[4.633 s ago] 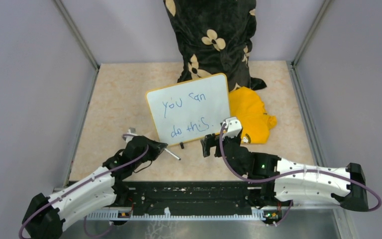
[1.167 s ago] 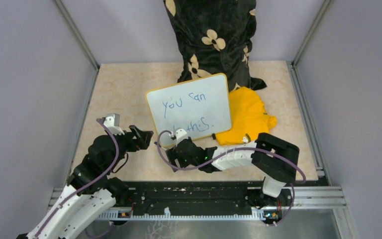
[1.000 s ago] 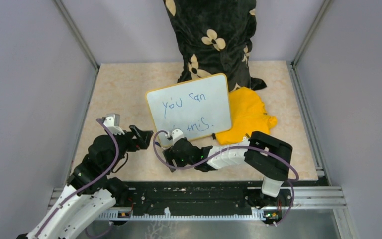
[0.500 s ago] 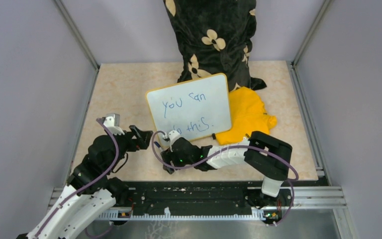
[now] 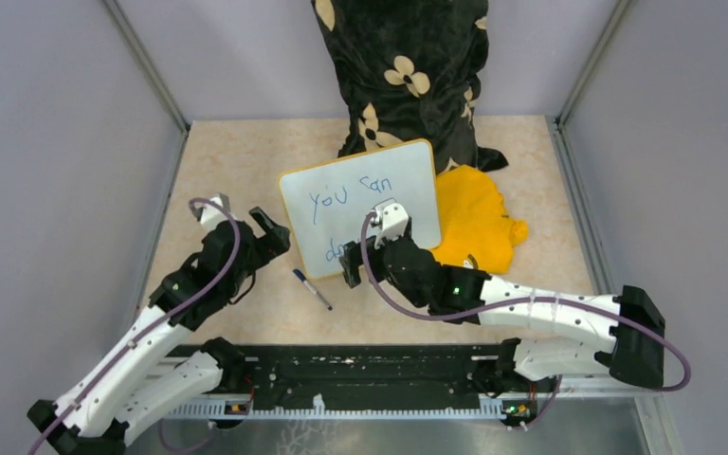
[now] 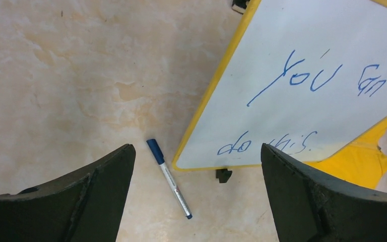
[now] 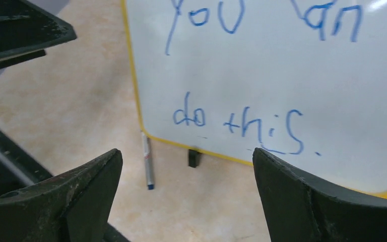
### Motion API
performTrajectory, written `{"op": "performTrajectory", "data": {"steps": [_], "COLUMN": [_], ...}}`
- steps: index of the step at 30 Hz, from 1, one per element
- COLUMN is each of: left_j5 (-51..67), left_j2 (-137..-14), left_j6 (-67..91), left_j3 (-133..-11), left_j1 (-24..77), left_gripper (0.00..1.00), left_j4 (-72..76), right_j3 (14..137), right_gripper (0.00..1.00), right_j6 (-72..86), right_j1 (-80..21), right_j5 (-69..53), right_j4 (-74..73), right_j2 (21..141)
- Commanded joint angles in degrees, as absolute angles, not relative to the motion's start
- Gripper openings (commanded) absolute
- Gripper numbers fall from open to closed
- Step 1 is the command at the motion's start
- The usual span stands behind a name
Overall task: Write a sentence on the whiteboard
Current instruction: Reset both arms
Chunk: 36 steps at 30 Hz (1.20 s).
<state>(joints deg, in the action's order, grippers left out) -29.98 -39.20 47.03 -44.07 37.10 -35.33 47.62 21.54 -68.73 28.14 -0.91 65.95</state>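
Note:
The whiteboard (image 5: 360,201) leans upright at the table's middle, with a yellow frame and a black clip (image 7: 194,157) on its lower edge. The sentence (image 6: 307,80) "you can do this." is written on it in blue, in two lines. A blue-capped marker (image 5: 312,288) lies flat on the table by the board's near left corner, touching nothing. My left gripper (image 5: 267,232) hovers open to the left of the board, with nothing in it. In front of the board's lower part my right gripper (image 5: 353,263) is open and empty, and it hides part of "do this" in the top view.
A crumpled yellow cloth (image 5: 474,223) lies against the board's right side. Behind the board stands a black cushion (image 5: 403,76) with a cream flower print. Grey walls close in the table on three sides, and the arm-base rail (image 5: 370,370) runs along the near edge.
My right arm has swung back to the right and risen from the board's near left corner, its jaws wider. The marker now lies uncovered on the table. The left gripper has moved slightly away.

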Motion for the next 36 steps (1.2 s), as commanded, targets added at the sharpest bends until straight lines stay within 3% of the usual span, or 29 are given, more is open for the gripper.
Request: {"op": "performTrajectory", "data": {"steps": [1,6,13,22,30,36], "left_j5": [-27.62,-24.42,-21.34,-8.63,-18.86,-20.24], "left_j2": [-46.22,-56.61,-67.04,-59.10,-60.74,-62.29], "left_j6": [52.02,43.86,27.46,10.67,7.60,4.33], "left_j3": [-50.48,-62.42,-78.03,-73.68,-73.85,-68.44], "left_j1": [36.84,36.91,36.90,36.89,36.91,36.94], "left_gripper": [0.99,0.99,0.99,0.99,0.99,0.99], "left_j4": [-38.51,-41.01,-40.96,-13.04,-4.49,-0.47], "right_j3": [52.67,58.80,65.20,64.75,56.89,51.87], "right_gripper": [0.99,0.99,0.99,0.99,0.99,0.99], "right_j6": [17.40,18.28,19.81,-3.92,-16.90,-17.32], "right_j1": [-67.85,-66.29,-51.47,-50.71,-50.71,-50.67], "right_j5": [40.37,53.05,48.49,58.58,61.32,57.86], "right_j4": [-7.28,-11.42,-19.89,-6.18,12.16,11.05], "right_j2": [64.48,63.87,56.44,46.18,39.67,36.65]}}
